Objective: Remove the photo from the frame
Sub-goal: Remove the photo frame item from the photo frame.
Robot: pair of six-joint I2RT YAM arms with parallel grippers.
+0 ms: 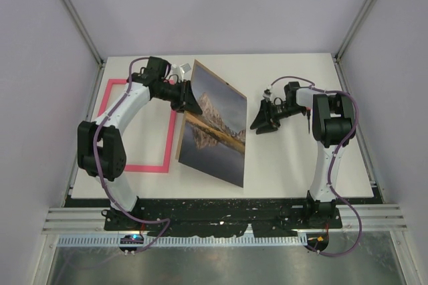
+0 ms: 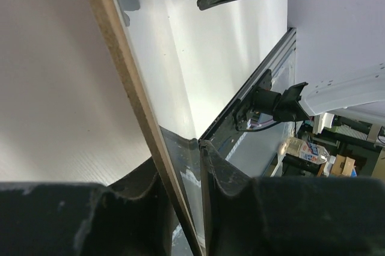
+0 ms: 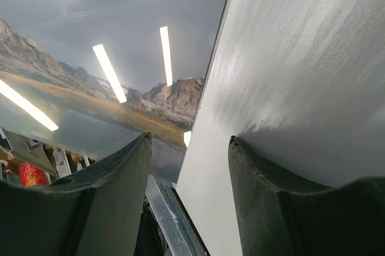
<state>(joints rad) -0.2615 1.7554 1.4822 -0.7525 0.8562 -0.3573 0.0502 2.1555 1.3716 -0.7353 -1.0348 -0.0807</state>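
The photo [image 1: 214, 124], a mountain mirrored in a lake, stands tilted on the table with a brown board [image 2: 54, 88] behind it. Its left edge sits between the fingers of my left gripper [image 1: 190, 101]. In the left wrist view those jaws [image 2: 179, 154] are slightly apart, with a gap showing between the right finger [image 2: 222, 178] and the photo's face. The pink frame [image 1: 137, 168] lies flat at the left with nothing in it. My right gripper [image 1: 259, 121] hovers open just right of the photo [image 3: 90, 57], fingers [image 3: 189, 139] holding nothing.
The white table [image 3: 301, 57] ends at a black metal rail [image 2: 240, 106] along the near edge. Grey walls close in the left, right and back sides. Both arm bases stand at the near edge.
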